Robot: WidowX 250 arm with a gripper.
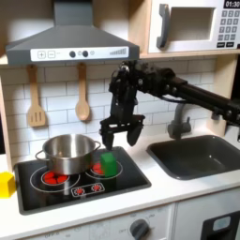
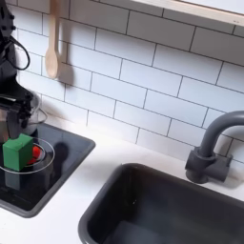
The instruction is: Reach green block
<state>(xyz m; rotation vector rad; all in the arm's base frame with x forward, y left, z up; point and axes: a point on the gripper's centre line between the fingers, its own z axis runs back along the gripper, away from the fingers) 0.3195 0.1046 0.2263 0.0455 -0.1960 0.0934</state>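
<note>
The gripper (image 1: 122,134) hangs with fingers (image 1: 107,140) wide, the green block (image 1: 109,163) just below them.

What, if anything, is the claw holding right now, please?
Nothing: the claw hangs open above the green block, its fingers clear of it.

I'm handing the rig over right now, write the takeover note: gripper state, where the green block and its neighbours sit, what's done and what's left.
Gripper: open, empty, fingers pointing down, hanging over the stove.
Green block: on the black cooktop, on a burner ring, below the gripper and a little toward the first exterior view's left. No contact yet.
Steel pot: on the cooktop, close beside the block on the first exterior view's left. Watch it when descending.
Yellow block: off the cooktop at the first exterior view's far left; ignore it.
Done: arm brought over the stove.
Left: line up and lower to the block.
</note>
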